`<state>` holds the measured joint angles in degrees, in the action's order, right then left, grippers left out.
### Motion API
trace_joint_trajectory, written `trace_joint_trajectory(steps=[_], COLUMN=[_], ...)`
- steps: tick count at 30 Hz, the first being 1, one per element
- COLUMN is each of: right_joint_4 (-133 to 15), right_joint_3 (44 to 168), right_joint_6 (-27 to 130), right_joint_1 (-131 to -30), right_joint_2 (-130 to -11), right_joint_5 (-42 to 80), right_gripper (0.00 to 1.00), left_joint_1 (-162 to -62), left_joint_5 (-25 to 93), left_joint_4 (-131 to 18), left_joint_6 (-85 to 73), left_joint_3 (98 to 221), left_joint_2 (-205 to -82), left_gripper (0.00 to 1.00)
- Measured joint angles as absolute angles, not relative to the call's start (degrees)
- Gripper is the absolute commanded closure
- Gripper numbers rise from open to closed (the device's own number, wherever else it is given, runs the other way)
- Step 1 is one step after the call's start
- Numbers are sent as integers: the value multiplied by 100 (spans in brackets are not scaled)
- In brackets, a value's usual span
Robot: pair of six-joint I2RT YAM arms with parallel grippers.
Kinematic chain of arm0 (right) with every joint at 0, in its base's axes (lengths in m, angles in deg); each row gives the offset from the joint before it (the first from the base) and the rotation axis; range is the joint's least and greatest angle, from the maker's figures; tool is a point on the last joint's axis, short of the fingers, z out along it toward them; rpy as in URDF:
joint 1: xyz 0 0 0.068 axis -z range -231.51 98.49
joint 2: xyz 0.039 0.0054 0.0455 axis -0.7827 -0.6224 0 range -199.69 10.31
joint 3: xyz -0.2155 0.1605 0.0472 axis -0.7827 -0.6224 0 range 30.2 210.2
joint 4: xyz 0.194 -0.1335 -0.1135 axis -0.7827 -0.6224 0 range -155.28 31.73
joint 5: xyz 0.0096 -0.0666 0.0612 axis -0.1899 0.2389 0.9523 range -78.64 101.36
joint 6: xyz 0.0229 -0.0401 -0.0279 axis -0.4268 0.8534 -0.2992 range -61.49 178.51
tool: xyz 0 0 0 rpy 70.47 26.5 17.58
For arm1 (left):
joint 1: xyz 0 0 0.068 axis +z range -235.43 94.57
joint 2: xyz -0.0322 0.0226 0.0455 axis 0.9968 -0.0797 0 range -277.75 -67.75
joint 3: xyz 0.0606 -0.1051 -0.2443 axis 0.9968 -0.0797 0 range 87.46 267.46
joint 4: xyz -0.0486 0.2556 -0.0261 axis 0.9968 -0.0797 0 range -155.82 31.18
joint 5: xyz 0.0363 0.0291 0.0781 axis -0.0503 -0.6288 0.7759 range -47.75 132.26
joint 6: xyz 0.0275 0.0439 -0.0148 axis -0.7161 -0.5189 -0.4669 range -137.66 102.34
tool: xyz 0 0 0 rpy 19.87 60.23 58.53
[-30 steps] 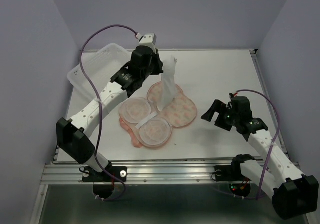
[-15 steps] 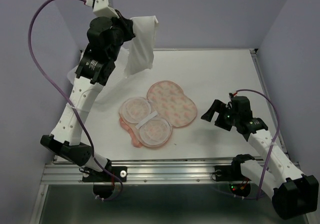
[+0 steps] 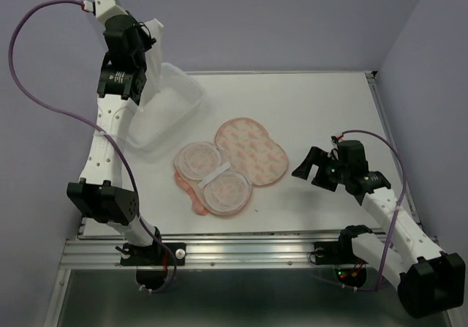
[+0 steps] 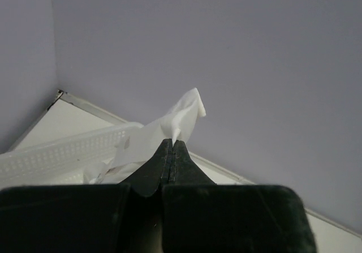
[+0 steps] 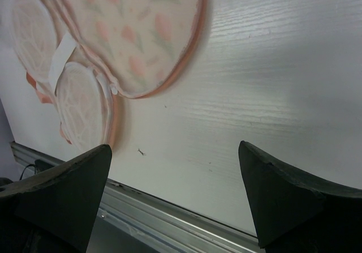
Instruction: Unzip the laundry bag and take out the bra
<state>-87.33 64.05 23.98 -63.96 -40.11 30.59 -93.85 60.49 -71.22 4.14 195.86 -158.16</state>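
The laundry bag (image 3: pixel 245 151) lies unzipped and spread flat in the middle of the table, one half showing its pale mesh lining (image 3: pixel 219 184). It also shows in the right wrist view (image 5: pixel 130 32). My left gripper (image 3: pixel 141 43) is raised high at the back left, above the basket. It is shut on a fold of the white bra (image 4: pixel 180 117), whose fabric hangs down toward the basket. In the top view little of the bra (image 3: pixel 152 33) shows beside the wrist. My right gripper (image 3: pixel 307 164) is open and empty, low over the table right of the bag.
The white perforated plastic basket (image 3: pixel 191 91) stands at the back left under the left gripper, its wall also in the left wrist view (image 4: pixel 56 151). Purple walls close the back and sides. A metal rail (image 5: pixel 169 224) runs along the table's near edge.
My left arm has lifted the bra off the open bag and swung it up and left to above the basket. The right arm has not moved.
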Motion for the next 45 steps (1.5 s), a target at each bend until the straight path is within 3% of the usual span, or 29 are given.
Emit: trace_joint_trajectory(steps=[13, 25, 34, 35, 37, 38, 39, 40, 41, 43, 45], right_joint_4=[-8716, -8622, -8458, -8454, -8443, -8438, -8438, -8438, -8436, -8436, -8436], right_joint_3=[6394, 6302, 6302, 6302, 6304, 6304, 6304, 6304, 6304, 6304, 6317], right_joint_6=[2479, 2637, 2805, 2829, 2857, 2877, 2894, 2908, 2921, 2947, 2969], right_joint_1=[-6396, -6396, -6396, -6396, -6396, -6396, -6396, -6396, -6396, -6396, -6396], right_joint_2=[-4225, -4358, -4793, -4819, -4848, -4861, -4867, -4870, -4870, -4870, -4878], right_joint_5=[3135, 3227, 3419, 3435, 3443, 3450, 3454, 3454, 3457, 3459, 3457], right_gripper=[0, 0, 0, 0, 0, 0, 0, 0, 0, 0, 0], left_joint_1=[-9092, -9012, -8671, -8636, -8546, -8487, -8450, -8417, -8400, -8349, -8332], left_joint_5=[5866, 6377, 6891, 6943, 7020, 7055, 7090, 7123, 7155, 7186, 7201], left_joint_4=[-6598, -4652, -4206, -4213, -4246, -4281, -4322, -4359, -4394, -4504, -4589], left_joint_6=[1513, 2495, 2589, 2589, 2586, 2567, 2600, 2617, 2643, 2648, 2661], left_joint_3=[19468, 15415, 14250, 14205, 14115, 14080, 14047, 14014, 13986, 13938, 13918], left_joint_2=[-17091, -16024, -15493, -15478, -15412, -15360, -15294, -15218, -15141, -14962, -14767], left_gripper=[100, 100, 100, 97, 79, 67, 44, 33, 16, 5, 1])
